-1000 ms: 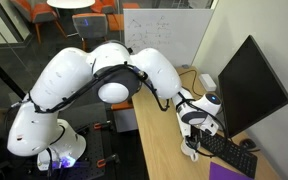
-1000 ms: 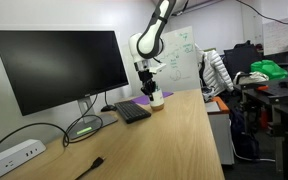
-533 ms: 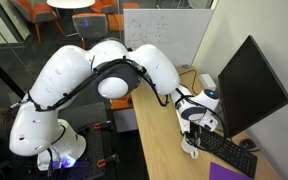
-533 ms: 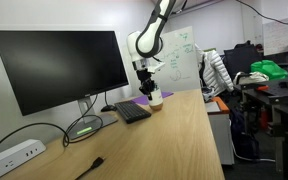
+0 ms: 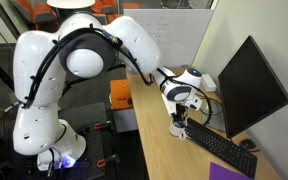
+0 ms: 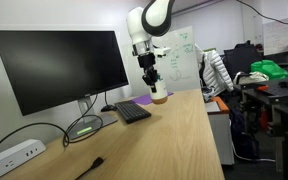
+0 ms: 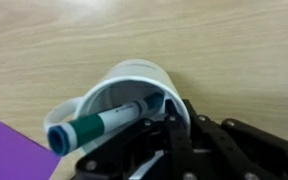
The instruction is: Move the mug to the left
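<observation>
The mug [image 7: 134,75] is small, white and round, with a green-capped marker [image 7: 94,125] lying inside it. My gripper [image 7: 169,115] is shut on the mug's rim, one finger inside and one outside. In both exterior views the gripper [image 5: 178,108] [image 6: 153,84] points down and holds the mug [image 5: 177,128] [image 6: 159,97] above the wooden desk [image 6: 179,140], beyond the end of the black keyboard [image 5: 224,152] [image 6: 132,111]. The mug does not touch the desk.
A large black monitor [image 5: 249,85] [image 6: 59,68] stands behind the keyboard. A purple sheet [image 5: 229,172] [image 7: 9,150] lies near the keyboard. A white power strip with a cable [image 6: 14,155] and a black cable end [image 6: 92,166] lie on the near desk.
The arm has swung up and away from the keyboard. The gripper has lifted the mug off the desk.
</observation>
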Robot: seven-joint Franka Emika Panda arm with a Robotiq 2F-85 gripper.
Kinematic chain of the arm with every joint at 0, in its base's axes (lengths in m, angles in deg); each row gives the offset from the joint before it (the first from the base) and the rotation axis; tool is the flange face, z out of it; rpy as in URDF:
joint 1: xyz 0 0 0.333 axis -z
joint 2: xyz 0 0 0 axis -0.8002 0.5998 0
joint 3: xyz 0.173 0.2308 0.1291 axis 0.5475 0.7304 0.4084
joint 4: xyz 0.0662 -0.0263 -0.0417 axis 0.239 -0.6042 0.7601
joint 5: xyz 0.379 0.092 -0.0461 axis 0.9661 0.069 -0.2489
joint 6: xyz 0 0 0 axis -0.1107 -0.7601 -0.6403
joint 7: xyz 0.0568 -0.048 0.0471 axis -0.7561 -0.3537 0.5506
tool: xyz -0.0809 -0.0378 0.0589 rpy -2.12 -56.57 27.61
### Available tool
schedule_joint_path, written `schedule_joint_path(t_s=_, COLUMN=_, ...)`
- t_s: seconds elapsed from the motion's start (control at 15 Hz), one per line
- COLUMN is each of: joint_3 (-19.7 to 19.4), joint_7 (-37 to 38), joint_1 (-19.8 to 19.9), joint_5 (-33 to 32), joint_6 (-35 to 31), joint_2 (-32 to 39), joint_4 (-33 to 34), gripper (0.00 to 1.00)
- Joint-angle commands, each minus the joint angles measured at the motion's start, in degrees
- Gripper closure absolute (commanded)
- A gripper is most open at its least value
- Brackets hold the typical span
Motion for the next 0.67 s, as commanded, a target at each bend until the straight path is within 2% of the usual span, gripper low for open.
schedule_joint_path(t_s=0.0, joint_3=2.1, joint_7=2.2, joint_1=-1.9, joint_5=-1.8, joint_6=-3.1, joint_2=-7.1, joint_4=-9.2, gripper=0.97)
schedule_joint_path(t_s=0.4, joint_3=8.5, joint_7=3.8, joint_1=-5.1, joint_5=0.2, joint_6=-11.6, joint_2=-9.3, joint_4=-16.6, gripper=0.97)
schedule_joint_path(t_s=0.6, joint_3=10.7, joint_7=1.4, joint_1=-5.7, joint_5=0.7, joint_6=-14.8, joint_2=-8.0, joint_4=-17.9, gripper=0.97)
